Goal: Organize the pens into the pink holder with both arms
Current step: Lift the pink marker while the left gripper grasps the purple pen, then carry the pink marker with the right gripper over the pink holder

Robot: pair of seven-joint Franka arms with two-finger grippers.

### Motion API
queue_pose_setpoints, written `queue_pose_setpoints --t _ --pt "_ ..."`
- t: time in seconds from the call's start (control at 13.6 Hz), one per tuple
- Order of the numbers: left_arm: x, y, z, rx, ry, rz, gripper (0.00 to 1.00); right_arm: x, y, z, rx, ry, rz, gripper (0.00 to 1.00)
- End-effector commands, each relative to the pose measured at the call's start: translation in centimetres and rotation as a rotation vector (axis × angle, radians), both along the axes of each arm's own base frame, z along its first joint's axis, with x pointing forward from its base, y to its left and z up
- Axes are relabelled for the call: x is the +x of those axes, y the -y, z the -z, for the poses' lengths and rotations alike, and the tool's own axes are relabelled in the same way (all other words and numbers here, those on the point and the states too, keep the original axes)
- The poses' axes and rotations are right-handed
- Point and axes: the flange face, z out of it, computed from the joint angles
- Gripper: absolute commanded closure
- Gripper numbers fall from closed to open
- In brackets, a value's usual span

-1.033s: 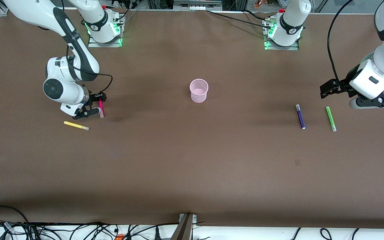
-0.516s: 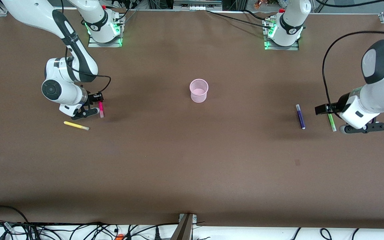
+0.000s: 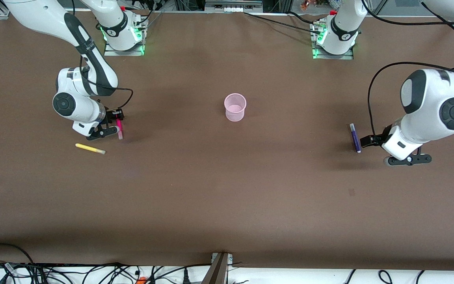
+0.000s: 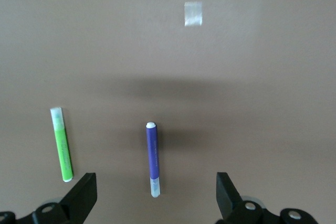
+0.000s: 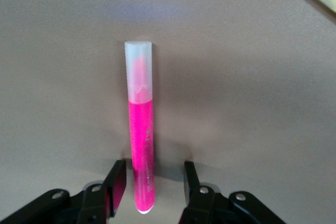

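While the right gripper (image 5: 149, 190) straddles the magenta pen (image 3: 119, 129) with jaws spread, not yet pinching, near the yellow pen (image 3: 90, 148), and the left gripper's (image 4: 156, 195) spread jaws hover over the purple pen (image 4: 153, 158) beside the green pen (image 4: 62, 144), verify centring, since an off-centre closure may roll either pen away from the pink holder (image 3: 235, 107) at the table (image 3: 227, 197) centre.

Green pen (image 4: 62, 144) in the front view, hidden under the left arm.

Magenta-pink pen (image 5: 142, 145) with a frosted whitish cap, yellow pen (image 3: 90, 148), purple pen (image 4: 153, 158) and lime-green pen (image 4: 62, 144), both pale-tipped, on a plain brown table (image 3: 227, 197); a translucent pale pink holder (image 3: 235, 107); glossy white arms with black grippers
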Motion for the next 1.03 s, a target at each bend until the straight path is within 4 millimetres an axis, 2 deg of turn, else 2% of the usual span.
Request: queue_pose_setpoints --t 0.0,0.07,0.15,0.3,0.44,0.59,0.96 --pt "0.4 -3.8 6.2 -0.007 -0.032 0.005 0.0 -0.2 -0.2 0.0 -0.004 0.009 -0.004 0.87" --pt "0.4 -4.2 6.9 -0.013 -0.039 0.023 0.0 -0.1 -0.2 -0.3 -0.004 0.014 -0.004 0.97" --pt "0.5 -4.2 7.1 -0.015 -0.041 0.029 0.0 0.2 -0.2 -1.1 -0.004 0.027 -0.004 1.0" --pt "0.7 -4.2 8.8 -0.018 -0.039 0.028 0.0 1.1 -0.7 -3.5 -0.006 0.052 -0.012 1.0" --pt "0.8 -5.5 10.1 -0.022 -0.024 0.022 0.0 2.0 -2.4 -6.9 -0.006 0.062 -0.049 1.0" --pt "0.9 -5.8 10.5 -0.025 -0.016 0.02 0.0 3.2 -4.7 -10.2 -0.004 0.063 -0.091 1.0" --pt "0.7 -5.5 11.7 -0.035 -0.035 0.0 0.0 4.7 -12.8 -17.9 -0.008 0.116 -0.25 1.0"
